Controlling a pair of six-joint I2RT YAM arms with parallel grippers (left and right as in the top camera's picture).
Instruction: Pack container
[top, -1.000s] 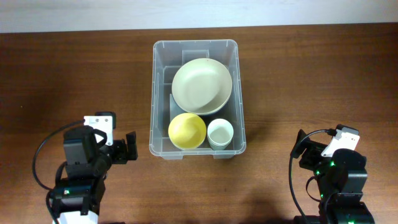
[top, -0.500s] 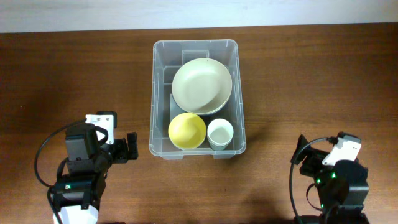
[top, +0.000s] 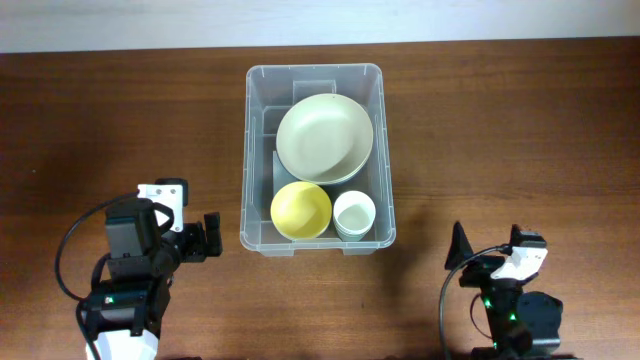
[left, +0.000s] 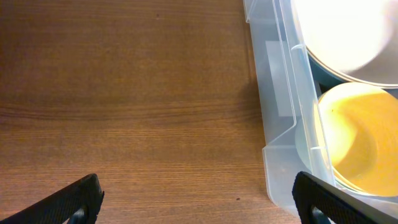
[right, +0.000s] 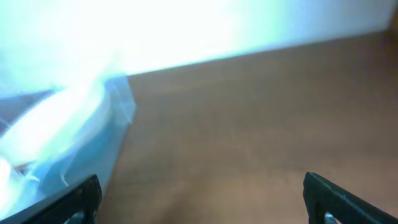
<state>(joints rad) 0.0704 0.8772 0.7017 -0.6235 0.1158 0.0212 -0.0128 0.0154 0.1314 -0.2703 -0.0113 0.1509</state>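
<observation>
The clear container (top: 247, 160) stands at the table's middle. It holds a large pale bowl (top: 325, 138), a yellow bowl (top: 300, 211) and a small white cup (top: 354, 215). My left gripper (top: 207, 240) is open and empty, just left of the container's near left corner. The left wrist view shows its fingers (left: 199, 202) wide apart over bare wood, with the container wall (left: 273, 93) and yellow bowl (left: 360, 143) at the right. My right gripper (top: 462, 250) is open and empty near the front right. Its blurred wrist view (right: 202, 202) shows the container (right: 118, 106) at the left.
The brown wooden table (top: 520, 130) spreads on both sides of the container. A pale wall strip (top: 120, 25) runs along the far edge. Black cables loop beside both arm bases.
My right arm has moved slightly left and tipped, its gripper now pointing up and left. My left arm has shifted only slightly. The container's contents are unchanged.
</observation>
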